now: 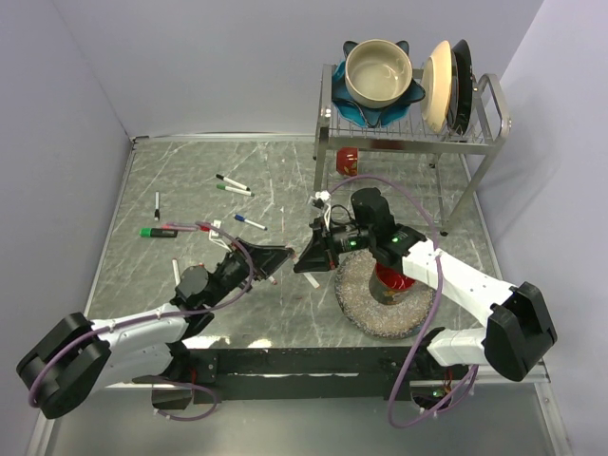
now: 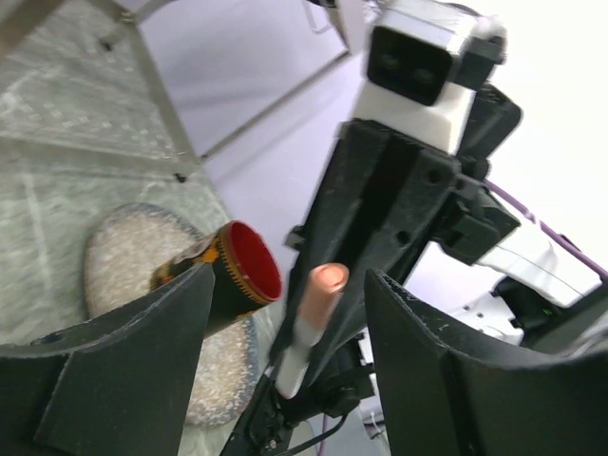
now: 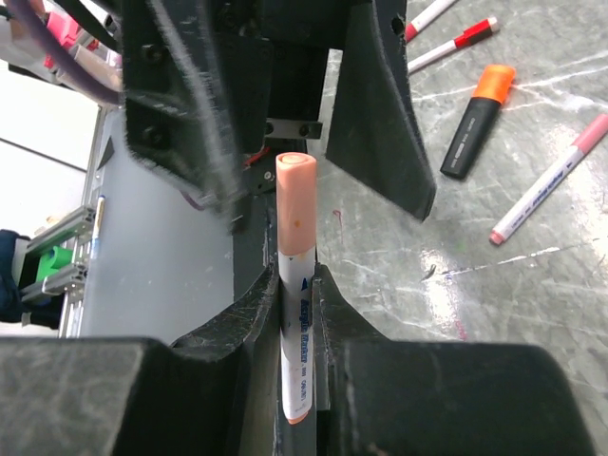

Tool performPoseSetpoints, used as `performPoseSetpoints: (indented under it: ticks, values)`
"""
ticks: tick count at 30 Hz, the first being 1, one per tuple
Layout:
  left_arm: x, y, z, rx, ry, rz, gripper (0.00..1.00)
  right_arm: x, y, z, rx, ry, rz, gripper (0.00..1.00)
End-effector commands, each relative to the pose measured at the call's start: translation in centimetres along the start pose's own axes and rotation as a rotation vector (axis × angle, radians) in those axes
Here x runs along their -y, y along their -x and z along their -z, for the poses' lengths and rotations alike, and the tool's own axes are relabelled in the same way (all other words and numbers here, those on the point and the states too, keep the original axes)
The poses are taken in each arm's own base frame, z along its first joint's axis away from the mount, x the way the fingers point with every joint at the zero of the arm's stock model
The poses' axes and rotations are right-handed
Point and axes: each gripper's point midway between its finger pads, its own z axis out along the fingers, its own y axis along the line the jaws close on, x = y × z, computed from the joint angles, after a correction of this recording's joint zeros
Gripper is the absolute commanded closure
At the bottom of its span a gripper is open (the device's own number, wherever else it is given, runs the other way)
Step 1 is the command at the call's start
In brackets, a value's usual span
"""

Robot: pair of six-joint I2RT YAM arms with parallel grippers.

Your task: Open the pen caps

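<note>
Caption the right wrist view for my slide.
Right gripper clamps a white marker, its peach cap pointing into the open left gripper.

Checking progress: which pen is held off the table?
The slim white marker with the peach-orange cap, clamped in the right gripper; the other pens lie on the grey table.

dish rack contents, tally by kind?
Bowls: 2, a beige bowl sitting in a blue bowl
Plates: 2, a cream plate and a black plate, both standing on edge
Total in the dish rack: 4
</note>
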Motion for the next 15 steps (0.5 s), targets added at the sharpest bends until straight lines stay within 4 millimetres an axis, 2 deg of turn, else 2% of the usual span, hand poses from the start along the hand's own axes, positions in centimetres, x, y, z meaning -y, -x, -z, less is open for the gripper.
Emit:
performPoseSetpoints:
  ticks: [1,7,8,10,13,15]
  values:
    - [4.1,1.1,-1.1,0.025,-0.148,-0.052,0.32,-0.7,1.0,-0.2,0.03,0.029,0.038,1.0]
    - [4.2,0.6,-1.5,-0.002,-0.163,-0.046,0.5,-0.6,1.0,-0.2,0.034,0.027,0.037,1.0]
    - [4.3,0.6,-1.6,-0.002,-0.17,-0.045,0.61,-0.6,1.0,-0.2,0.035,0.024,0.037,1.0]
    - [4.6,0.5,-1.7,-0.012,-0.177,-0.043,0.71,-0.4,1.0,-0.1,0.036,0.017,0.033,1.0]
    - [4.7,0.5,-1.9,-0.018,-0.177,-0.045,0.99,-0.4,1.0,0.0,0.039,0.018,0.038,1.0]
    - [4.1,1.6,-1.9,0.037,-0.135,-0.061,0.99,-0.3,0.7,0.1,0.037,0.014,0.039,1.0]
